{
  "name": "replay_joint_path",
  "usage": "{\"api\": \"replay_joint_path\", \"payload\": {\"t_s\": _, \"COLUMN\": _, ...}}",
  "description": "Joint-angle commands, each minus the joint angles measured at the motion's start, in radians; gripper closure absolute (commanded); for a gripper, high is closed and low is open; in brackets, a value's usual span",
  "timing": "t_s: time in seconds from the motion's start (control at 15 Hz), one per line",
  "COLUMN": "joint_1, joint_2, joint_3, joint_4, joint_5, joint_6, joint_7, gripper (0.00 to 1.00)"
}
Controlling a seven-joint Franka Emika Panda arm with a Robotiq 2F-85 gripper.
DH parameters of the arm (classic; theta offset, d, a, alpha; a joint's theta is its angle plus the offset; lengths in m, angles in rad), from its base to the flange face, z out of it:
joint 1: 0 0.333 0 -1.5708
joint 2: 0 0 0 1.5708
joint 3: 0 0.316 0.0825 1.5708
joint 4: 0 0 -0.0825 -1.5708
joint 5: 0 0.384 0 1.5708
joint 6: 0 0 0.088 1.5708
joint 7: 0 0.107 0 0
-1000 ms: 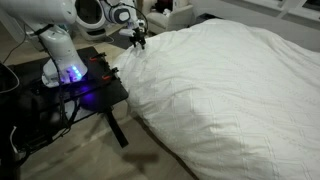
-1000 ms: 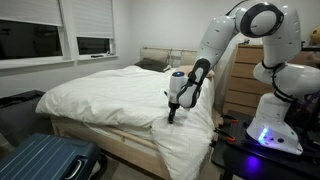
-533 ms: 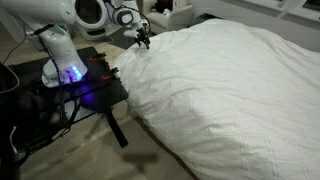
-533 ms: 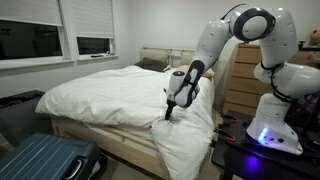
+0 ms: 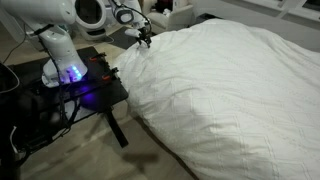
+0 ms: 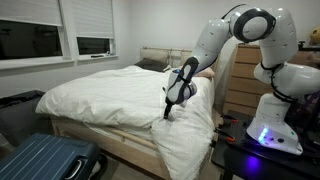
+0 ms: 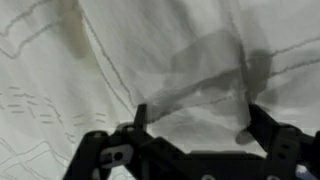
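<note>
Wrist view: claw [image 7: 195, 120] body is cut off by the bottom edge, and the two fingers [image 7: 140, 118] and part of the body show, in soft focus. The duvet [image 7: 160, 50] ahead of the claw is blurred and runs out of frame on every side. In both exterior views the claw [image 5: 145, 38] [image 6: 168, 112] is too small to tell whether the tips touch cloth. Whatever lies under the claw is hidden by the duvet. Well away from the claw, the suitcase [image 6: 45, 160] is clipped at the bottom edge.
</note>
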Motion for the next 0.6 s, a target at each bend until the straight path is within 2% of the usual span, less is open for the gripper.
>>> {"api": "replay_joint_path", "payload": {"t_s": 0.0, "joint_1": -0.004, "joint_2": -0.065, "joint_3": 0.000, "joint_4": 0.070, "joint_5": 0.164, "joint_6": -0.069, "joint_7": -0.147, "gripper": 0.00}}
{"api": "replay_joint_path", "payload": {"t_s": 0.2, "joint_1": -0.007, "joint_2": -0.132, "joint_3": 0.001, "joint_4": 0.112, "joint_5": 0.270, "joint_6": -0.097, "joint_7": -0.234, "gripper": 0.00}}
{"api": "replay_joint_path", "payload": {"t_s": 0.33, "joint_1": -0.005, "joint_2": -0.174, "joint_3": 0.001, "joint_4": 0.130, "joint_5": 0.298, "joint_6": -0.095, "joint_7": -0.265, "gripper": 0.26}}
{"api": "replay_joint_path", "payload": {"t_s": 0.53, "joint_1": -0.005, "joint_2": -0.204, "joint_3": 0.002, "joint_4": 0.138, "joint_5": 0.308, "joint_6": -0.093, "joint_7": -0.283, "gripper": 0.51}}
